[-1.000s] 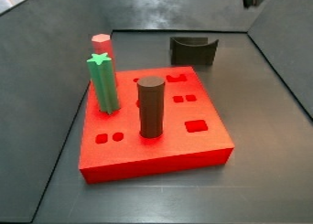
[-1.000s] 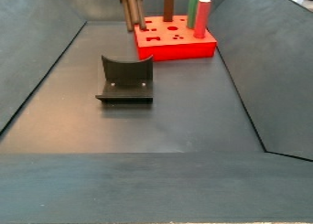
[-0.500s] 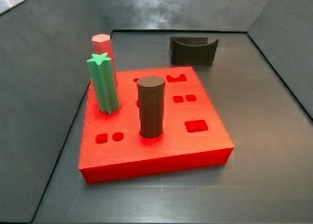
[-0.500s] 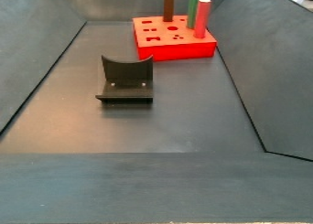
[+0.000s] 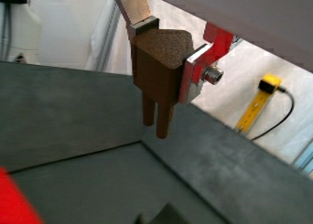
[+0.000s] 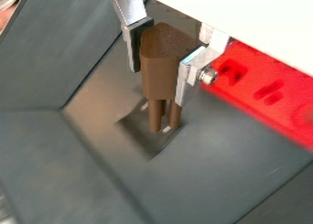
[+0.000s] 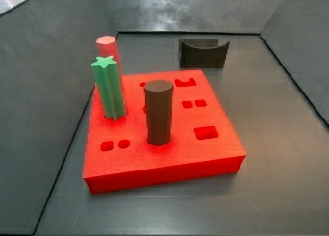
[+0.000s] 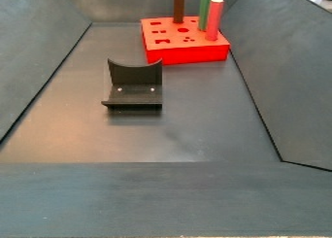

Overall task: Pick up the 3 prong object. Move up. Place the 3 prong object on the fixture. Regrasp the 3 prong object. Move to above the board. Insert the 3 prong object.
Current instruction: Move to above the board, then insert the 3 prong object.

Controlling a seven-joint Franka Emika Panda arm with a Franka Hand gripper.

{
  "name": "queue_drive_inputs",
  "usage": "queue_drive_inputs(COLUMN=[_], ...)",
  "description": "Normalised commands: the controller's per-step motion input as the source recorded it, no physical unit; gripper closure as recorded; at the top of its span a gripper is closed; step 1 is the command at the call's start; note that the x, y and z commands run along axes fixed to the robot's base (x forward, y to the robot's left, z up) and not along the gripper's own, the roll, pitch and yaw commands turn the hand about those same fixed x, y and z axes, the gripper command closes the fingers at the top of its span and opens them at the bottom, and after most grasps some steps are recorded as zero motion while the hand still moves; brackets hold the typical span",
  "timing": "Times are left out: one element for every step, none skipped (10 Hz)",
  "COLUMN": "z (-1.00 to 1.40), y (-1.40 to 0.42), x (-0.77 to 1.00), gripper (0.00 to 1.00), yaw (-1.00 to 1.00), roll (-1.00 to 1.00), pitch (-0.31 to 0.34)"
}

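3 prong object (image 5: 162, 72): clamped between gripper (image 5: 164, 56) fingers in both wrist views, prongs hanging down, lifted well above floor; out of frame in both side views. Looks rigid, light, smooth-sided; prongs thin, likely fragile under side load. Best held on flat body faces. Fixture (image 8: 132, 85) empty, board (image 7: 161, 134) nearby.

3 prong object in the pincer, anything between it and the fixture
Nothing visible. The pincer holds the 3 prong object above the fixture; the fixture stands alone with its notch empty, apart from the board.
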Motion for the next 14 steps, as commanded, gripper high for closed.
queue_drive_inputs(z=[0.26,0.27,0.28,0.24,0.16,0.07,0.03,0.02,0.01,0.01,-0.04,-0.28,-0.74,-0.81], y=[-1.0,-1.0,-1.0,-0.84,-0.54,-0.22,-0.07,-0.02,-0.01,0.0,0.0,0.12,0.41,0.46], x=[-0.52,-0.54,-0.58,-0.53,-0.39,-0.23,-0.15,-0.11,-0.1,-0.08,0.0,0.11,0.0,0.06], gripper=[1.0,1.0,1.0,1.0,1.0,1.0,1.0,1.0,1.0,1.0,1.0,1.0,1.0,1.0], yaw=[-0.12,-0.13,-0.13,-0.13,-0.14,-0.13,-0.11,-0.06,-0.03,-0.03,0.0,0.01,0.0,-0.21], roll=[-1.0,-1.0,-1.0,-1.0,-1.0,-1.0,-0.9,-0.6,-0.41,-0.31,0.0,-0.02,-0.15,-0.14], pitch=[-0.138,-0.14,-0.146,-0.15,-0.156,-0.162,-0.152,-0.12,-0.099,-0.089,-0.01,0.0,-0.057,-0.036])
